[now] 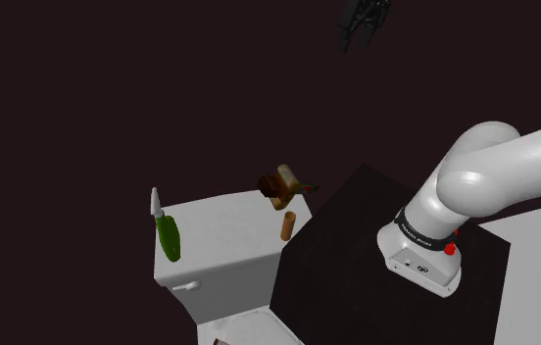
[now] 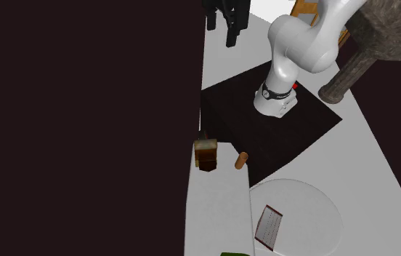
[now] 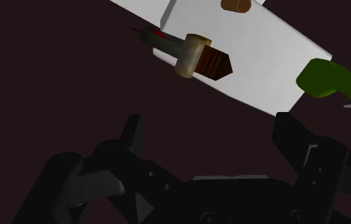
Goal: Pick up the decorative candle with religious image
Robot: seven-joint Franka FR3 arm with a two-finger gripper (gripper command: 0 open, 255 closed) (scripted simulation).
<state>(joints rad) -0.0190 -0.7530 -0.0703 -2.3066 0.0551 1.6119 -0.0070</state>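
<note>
The candle [image 1: 280, 186] [image 2: 205, 154] [image 3: 199, 57] is a brown and tan jar with a cream band. It stands at the far corner of a white toilet tank lid [image 1: 224, 235] [image 2: 217, 211] [image 3: 263, 57]. My black gripper [image 1: 358, 35] [image 2: 221, 28] [image 3: 212, 133] hangs high above and well away from it, open, with nothing between its fingers [image 3: 133, 130]. A dark stick with a red part [image 3: 157, 37] [image 1: 309, 186] lies right behind the candle.
A small brown cylinder [image 1: 288, 225] [image 2: 241, 160] [image 3: 236, 5] stands at the lid's edge near the candle. A green bottle with a white top [image 1: 169, 238] [image 3: 325, 77] lies at the lid's other end. The black stand [image 1: 357, 245] [image 2: 264, 131] adjoins the tank. A black area lies beyond.
</note>
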